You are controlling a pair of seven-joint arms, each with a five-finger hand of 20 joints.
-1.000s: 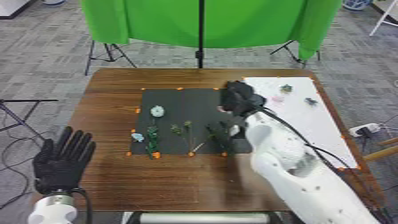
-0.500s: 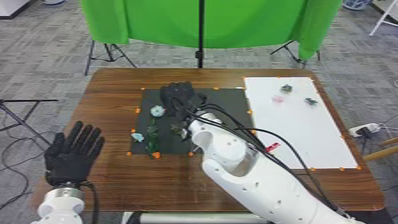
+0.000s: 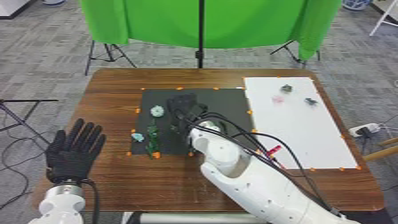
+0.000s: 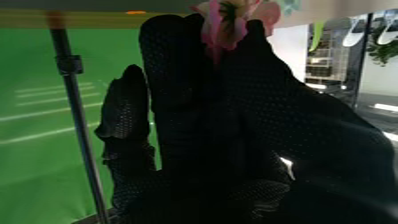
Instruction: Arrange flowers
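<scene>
Head view: set high, looking forward and down over the whole brown wooden tabletop (image 3: 108, 102), at middle range; grey carpeted floor (image 3: 44, 60) around it, hanging green cloth (image 3: 147, 22) beyond.
Right wrist view: mounted on the right arm, very close behind the black-gloved right hand (image 3: 184, 106), looking along it past the tabletop's edge, cloth farther off.
Both views share: right hand (image 4: 209, 115), part of tabletop, green cloth, slim black upright pole (image 3: 201, 30).

The right hand (image 3: 184, 106) is over the dark mat (image 3: 229, 102) near a pale flower (image 3: 157, 111), and the left hand (image 3: 71, 164), fingers straight, is left of the mat.
</scene>
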